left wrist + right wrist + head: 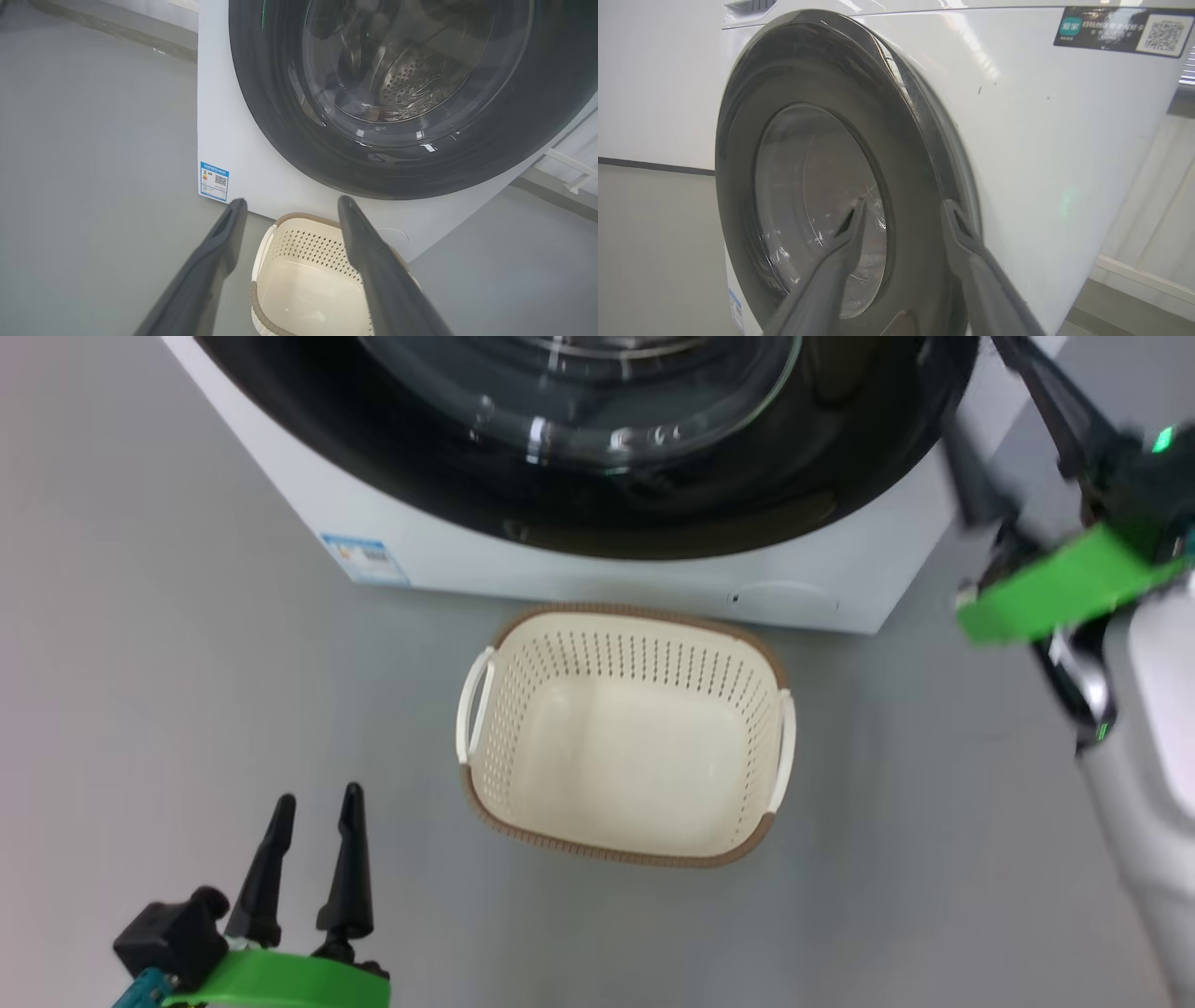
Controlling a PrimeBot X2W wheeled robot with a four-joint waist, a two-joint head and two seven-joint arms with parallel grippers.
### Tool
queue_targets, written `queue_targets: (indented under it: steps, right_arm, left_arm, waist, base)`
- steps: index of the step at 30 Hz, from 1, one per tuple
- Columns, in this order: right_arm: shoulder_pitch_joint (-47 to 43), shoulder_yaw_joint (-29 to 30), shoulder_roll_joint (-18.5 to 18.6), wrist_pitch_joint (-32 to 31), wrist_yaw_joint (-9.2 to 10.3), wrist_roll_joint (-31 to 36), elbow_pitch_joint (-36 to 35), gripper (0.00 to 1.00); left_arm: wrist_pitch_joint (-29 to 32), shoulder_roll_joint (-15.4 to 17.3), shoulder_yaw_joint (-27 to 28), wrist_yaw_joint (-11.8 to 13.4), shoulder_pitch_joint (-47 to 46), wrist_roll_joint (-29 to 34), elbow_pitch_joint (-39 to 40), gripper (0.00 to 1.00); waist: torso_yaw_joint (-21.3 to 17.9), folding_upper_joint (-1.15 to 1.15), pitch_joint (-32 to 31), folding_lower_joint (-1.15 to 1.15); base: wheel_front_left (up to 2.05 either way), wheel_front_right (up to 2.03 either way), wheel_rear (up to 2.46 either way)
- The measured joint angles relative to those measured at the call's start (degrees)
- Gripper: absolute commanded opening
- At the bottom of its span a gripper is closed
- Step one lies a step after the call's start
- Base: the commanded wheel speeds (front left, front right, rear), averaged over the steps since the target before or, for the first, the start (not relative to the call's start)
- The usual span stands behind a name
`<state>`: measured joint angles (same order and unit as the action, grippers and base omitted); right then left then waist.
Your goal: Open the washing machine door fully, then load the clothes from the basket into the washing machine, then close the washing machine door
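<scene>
Washing machine door [738, 154] lies closed just ahead of the parted right gripper [903, 212].

Plain grey floor [140, 663] all over, smooth, a bit glossy tbh. White wall [654, 84] in the bg w/ a thin dark baseboard [654, 166] along the bottom. Some white railing [570, 163] off to one side, can't tell what exactly.

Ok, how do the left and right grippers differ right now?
The left gripper sits high above the floor, left of the basket; the right gripper is up at the washing machine door.
The left gripper's fingers are near nothing; the right gripper's fingers flank the door's outer rim, contact unclear.
In the head view the left gripper looks sharp, the right gripper blurred.
Shared: both open and empty.
</scene>
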<state>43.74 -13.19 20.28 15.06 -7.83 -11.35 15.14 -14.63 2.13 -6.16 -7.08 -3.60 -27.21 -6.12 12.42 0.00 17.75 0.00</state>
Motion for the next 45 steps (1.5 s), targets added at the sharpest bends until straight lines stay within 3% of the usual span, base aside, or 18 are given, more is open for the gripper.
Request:
queue_targets:
  steps: [6,11,20,36,37,45]
  right_arm:
    - [-14.1,2.1,-2.6,0.0,0.00,-1.6,-6.1,1.00]
    - [-25.0,3.7,-5.6,-0.1,0.00,-1.4,-9.6,1.00]
    - [-40.2,6.2,-9.1,-0.2,0.00,1.3,-14.8,1.00]
    - [-51.1,12.5,-14.9,-0.3,0.00,3.9,-16.9,1.00]
    - [-51.0,12.4,-14.9,-0.3,-0.01,3.9,-16.3,0.00]
    - [-52.1,12.1,-15.2,-0.5,-0.01,3.1,-12.3,0.00]
  left_arm:
    - [0.0,0.0,0.4,0.4,2.8,-1.2,-1.2,1.00]
    - [0.0,0.1,0.5,1.3,5.1,3.7,-0.8,1.00]
    - [0.0,0.2,-1.4,1.9,8.4,7.0,-0.5,1.00]
    - [0.0,0.2,-0.5,1.9,11.1,8.1,0.4,1.00]
    - [0.0,0.2,-0.6,1.8,11.1,8.1,-0.1,0.00]
    - [0.5,-0.4,-1.0,1.8,12.2,6.9,-3.4,0.00]
  waist:
    - [-1.3,0.00,-5.0,0.00]
    - [-2.9,0.00,-9.0,0.00]
    - [-5.3,0.00,-14.7,0.00]
    - [-6.9,0.00,-17.8,0.00]
    - [-6.9,0.00,-17.8,0.00]
    - [-7.0,0.00,-17.8,0.00]
  base:
    - [0.00,0.00,0.00]
    - [0.00,0.00,0.00]
    - [0.00,0.00,0.00]
    - [0.00,0.00,0.00]
    - [0.00,0.00,0.00]
    - [0.00,0.00,0.00]
